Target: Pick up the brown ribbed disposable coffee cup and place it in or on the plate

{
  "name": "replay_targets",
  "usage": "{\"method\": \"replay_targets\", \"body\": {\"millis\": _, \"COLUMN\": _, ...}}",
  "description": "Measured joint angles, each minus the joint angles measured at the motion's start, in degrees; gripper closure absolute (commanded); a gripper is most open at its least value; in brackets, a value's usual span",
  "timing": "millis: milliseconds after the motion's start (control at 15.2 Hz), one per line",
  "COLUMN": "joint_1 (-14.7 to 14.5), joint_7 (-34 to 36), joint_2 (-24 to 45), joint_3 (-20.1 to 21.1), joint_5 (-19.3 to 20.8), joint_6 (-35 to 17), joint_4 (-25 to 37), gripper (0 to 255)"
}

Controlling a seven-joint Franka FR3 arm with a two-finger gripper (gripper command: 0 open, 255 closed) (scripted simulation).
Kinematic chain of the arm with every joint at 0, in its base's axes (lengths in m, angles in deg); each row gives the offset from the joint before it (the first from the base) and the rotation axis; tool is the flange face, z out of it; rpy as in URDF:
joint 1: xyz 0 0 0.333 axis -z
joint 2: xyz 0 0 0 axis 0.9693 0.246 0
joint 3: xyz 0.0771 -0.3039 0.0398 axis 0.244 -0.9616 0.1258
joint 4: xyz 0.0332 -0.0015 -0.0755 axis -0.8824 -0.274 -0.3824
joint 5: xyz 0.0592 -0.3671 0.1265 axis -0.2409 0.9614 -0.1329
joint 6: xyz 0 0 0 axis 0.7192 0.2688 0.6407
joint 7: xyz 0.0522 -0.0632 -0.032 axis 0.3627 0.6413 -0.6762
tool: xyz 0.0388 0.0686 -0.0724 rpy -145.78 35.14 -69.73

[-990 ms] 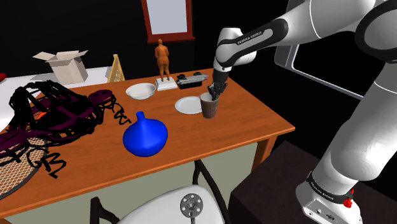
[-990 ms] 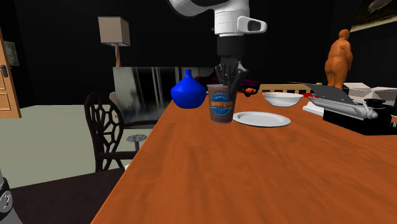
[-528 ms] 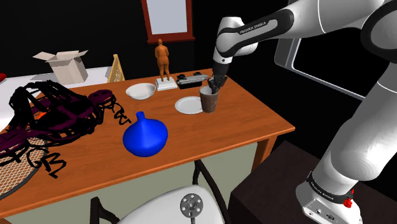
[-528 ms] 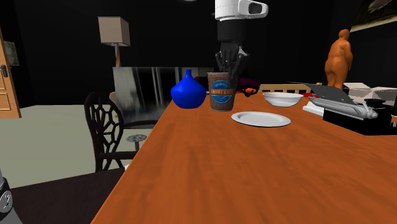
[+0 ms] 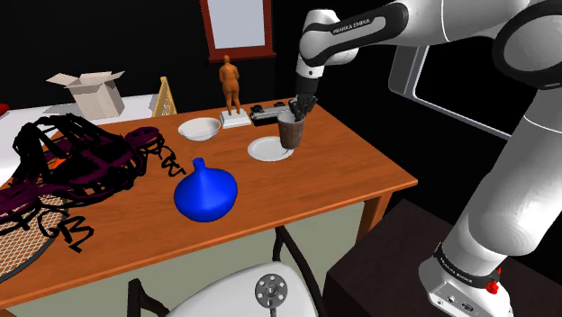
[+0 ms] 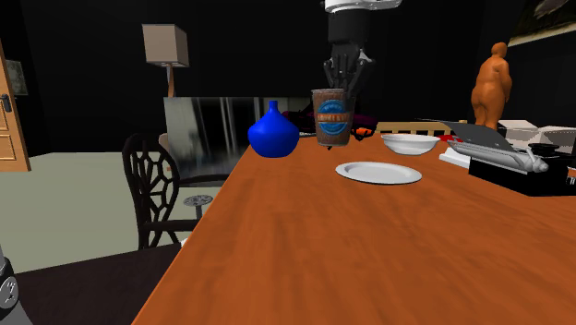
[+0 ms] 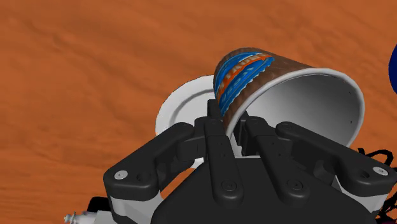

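The table (image 7: 95, 76) shows orange-brown wood grain, the cup (image 7: 251, 73) a ribbed brown wall and smooth pale inside, the plate (image 7: 181, 105) smooth white, the vase (image 5: 205, 194) glossy blue.

The arm (image 5: 509, 153) is glossy white, built of fat rounded links with dark joint bands, one bearing small white lettering; a small red part sits by its foot. The gripper (image 7: 233, 127) is matt black, its knuckles dotted with round screw heads
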Motion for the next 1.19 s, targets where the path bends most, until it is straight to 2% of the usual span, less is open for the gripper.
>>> {"method": "replay_targets", "body": {"millis": 528, "joint_1": 0.9, "joint_7": 0.0, "joint_2": 18.8, "joint_3": -0.3, "joint_5": -0.5, "joint_6": 9.7, "joint_4": 28.5, "gripper": 255}}
{"method": "replay_targets", "body": {"millis": 660, "joint_1": 1.4, "joint_7": 0.3, "joint_2": 25.4, "joint_3": -0.3, "joint_5": -0.6, "joint_6": 14.0, "joint_4": 39.3, "gripper": 255}}
{"method": "replay_targets", "body": {"millis": 726, "joint_1": 1.5, "joint_7": 0.4, "joint_2": 26.7, "joint_3": -0.3, "joint_5": -0.6, "joint_6": 14.8, "joint_4": 41.4, "gripper": 255}}
{"method": "replay_targets", "body": {"millis": 1188, "joint_1": 1.3, "joint_7": 0.0, "joint_2": 27.4, "joint_3": -0.2, "joint_5": -0.7, "joint_6": 10.6, "joint_4": 37.9, "gripper": 255}}
